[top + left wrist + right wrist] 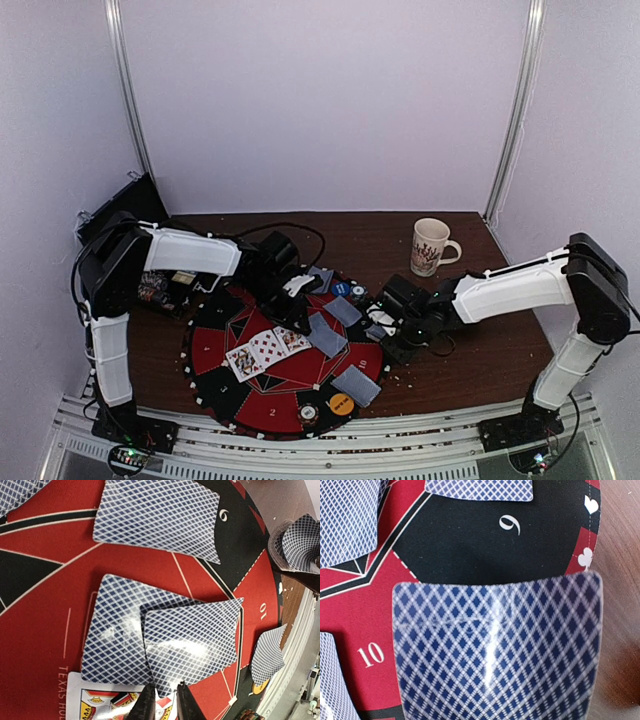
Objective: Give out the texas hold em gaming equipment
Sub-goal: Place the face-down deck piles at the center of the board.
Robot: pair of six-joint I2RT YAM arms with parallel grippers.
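From the top external view: round red-and-black mat [215, 345] on the brown worktop [480, 360], strewn with face-down cards [327, 335] right of centre and a face-up fan [265, 350] at centre; blue chip [340, 288] at the mat's upper edge, orange chip [341, 404] and whitish chip [308, 412] at its lower edge. Left hand [300, 322] over the mat's upper middle, right hand [383, 325] at its right rim; white mug [430, 245] well apart, upper right. No writing legible here beyond a white "2" low on the mat. From the left wrist: fingers [147, 705] almost pressed together at the near corner of the top card [190, 645], itself overlapping another; cannot tell whether pinching it. Thin, light, glossy and slippery-looking; lying flat, hard to lift from above, so best taken by a free edge or overhanging corner. Readable: "TEXAS HOL" at lower left, "9" and "10" on the black rim. From the right wrist: bowed card [495, 655] filling the lower frame above the "10" and "9" segments, fingers hidden behind it; judging by the bow, pinched across its edges. Springy rather than stiff, likely to crease if squeezed hard. Heart and club pips at upper right.
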